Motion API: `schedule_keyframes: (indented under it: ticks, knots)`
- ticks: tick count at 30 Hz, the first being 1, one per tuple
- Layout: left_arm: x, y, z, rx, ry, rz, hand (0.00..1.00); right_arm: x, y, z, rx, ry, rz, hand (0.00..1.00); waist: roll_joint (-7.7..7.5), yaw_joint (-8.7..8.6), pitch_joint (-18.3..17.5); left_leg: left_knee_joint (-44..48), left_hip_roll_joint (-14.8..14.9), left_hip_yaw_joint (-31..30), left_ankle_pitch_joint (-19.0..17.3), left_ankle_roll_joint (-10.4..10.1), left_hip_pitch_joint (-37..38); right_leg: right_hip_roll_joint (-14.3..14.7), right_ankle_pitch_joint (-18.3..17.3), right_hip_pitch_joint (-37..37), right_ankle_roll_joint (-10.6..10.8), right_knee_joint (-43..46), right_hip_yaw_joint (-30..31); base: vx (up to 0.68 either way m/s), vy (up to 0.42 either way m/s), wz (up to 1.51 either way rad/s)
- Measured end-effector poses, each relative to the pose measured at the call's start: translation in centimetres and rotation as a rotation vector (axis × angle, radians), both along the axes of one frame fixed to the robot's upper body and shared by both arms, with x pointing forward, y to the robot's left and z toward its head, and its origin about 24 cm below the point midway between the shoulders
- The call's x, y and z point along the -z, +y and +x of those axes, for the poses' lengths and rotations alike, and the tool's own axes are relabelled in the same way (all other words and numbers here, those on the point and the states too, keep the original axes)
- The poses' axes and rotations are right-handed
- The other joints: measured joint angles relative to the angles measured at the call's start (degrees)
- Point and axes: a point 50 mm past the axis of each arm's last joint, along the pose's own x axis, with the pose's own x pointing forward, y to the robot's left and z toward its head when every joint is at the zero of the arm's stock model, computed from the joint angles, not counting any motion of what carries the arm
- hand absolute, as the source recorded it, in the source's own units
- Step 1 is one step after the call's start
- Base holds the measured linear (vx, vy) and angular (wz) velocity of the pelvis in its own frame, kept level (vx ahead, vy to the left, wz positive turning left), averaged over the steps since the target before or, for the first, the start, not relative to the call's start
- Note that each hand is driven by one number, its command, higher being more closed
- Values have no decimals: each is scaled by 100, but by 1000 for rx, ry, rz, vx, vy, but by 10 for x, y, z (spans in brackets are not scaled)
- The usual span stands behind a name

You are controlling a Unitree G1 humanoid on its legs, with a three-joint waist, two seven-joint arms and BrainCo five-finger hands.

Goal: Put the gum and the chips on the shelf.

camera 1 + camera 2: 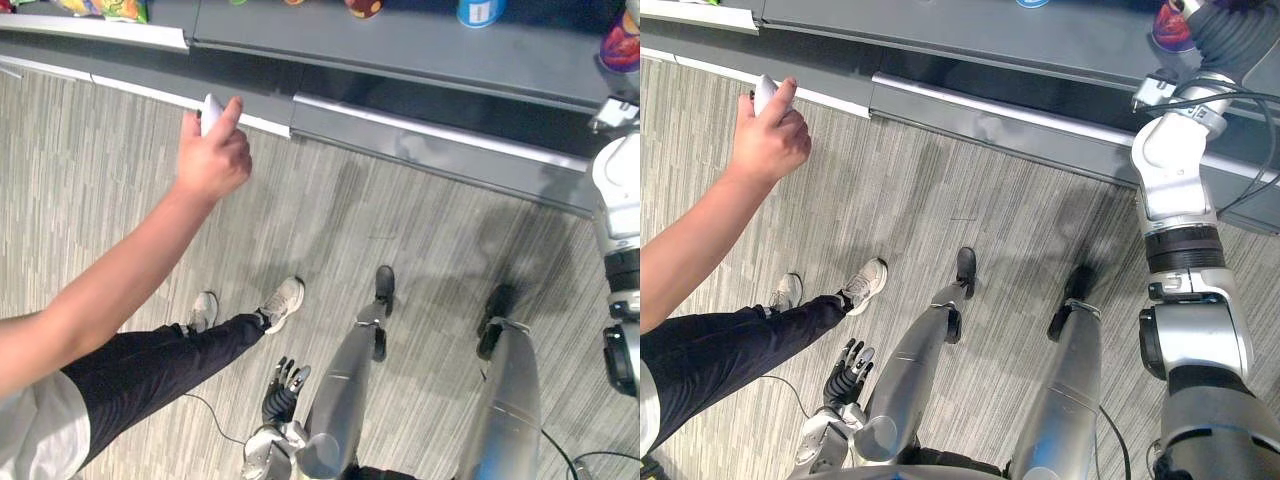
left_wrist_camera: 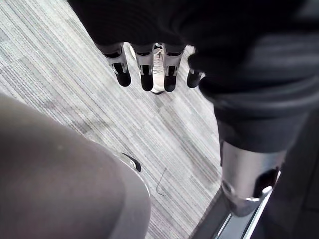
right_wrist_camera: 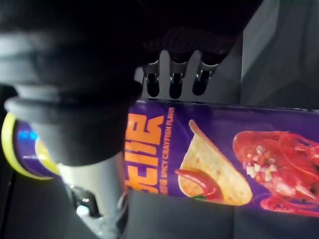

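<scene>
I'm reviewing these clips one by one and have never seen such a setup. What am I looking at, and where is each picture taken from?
A humanoid robot stands facing a shelf. The two wide pictures come from cameras in its head, looking down. The two close ones come from cameras on its wrists. Its left robot hand hangs open, low above the floor. Its right robot hand is up at the shelf, against a purple chips can. A person's hand holds out a small white item, perhaps the gum, toward the shelf.
</scene>
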Motion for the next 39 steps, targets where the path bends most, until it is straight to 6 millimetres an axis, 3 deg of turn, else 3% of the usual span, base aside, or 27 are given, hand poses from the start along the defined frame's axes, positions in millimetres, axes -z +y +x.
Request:
schedule_keyframes:
  ticks: [12, 23, 29, 33, 39]
  knots:
    - [0, -2, 0, 0, 7, -6, 0, 31, 4, 8, -42, 100, 11, 0, -13, -19, 8, 686, 173, -20, -446, 49, 246, 132, 61, 695, 57, -236, -121, 18, 24, -8]
    - [0, 2, 1, 1, 22, -5, 0, 65, -7, 9, -68, 138, 225, 0, -171, -80, 82, 958, 311, 32, -713, 104, 724, 267, 115, 1397, 148, -511, -130, 19, 16, -9]
    - [1, 12, 0, -12, 29, 15, 0, 97, -11, 6, -56, 162, 385, 0, -430, -102, 67, 797, 364, 106, -751, 112, 1189, 324, 149, 1872, 203, -766, -138, 44, -5, -7]
    - [2, 14, -1, -6, 48, 26, 0, 112, -8, 0, -65, 129, 460, 0, -522, -159, 68, 637, 364, 142, -758, 130, 1546, 339, 243, 2297, 240, -1070, -168, 75, 32, -5]
    - [5, 24, -4, -1, 77, 61, 0, 145, 27, -15, -110, 161, 406, 0, -783, -305, 32, 127, 500, 285, -738, 169, 2295, 616, 724, 3253, 320, -2207, -135, 92, 62, -18]
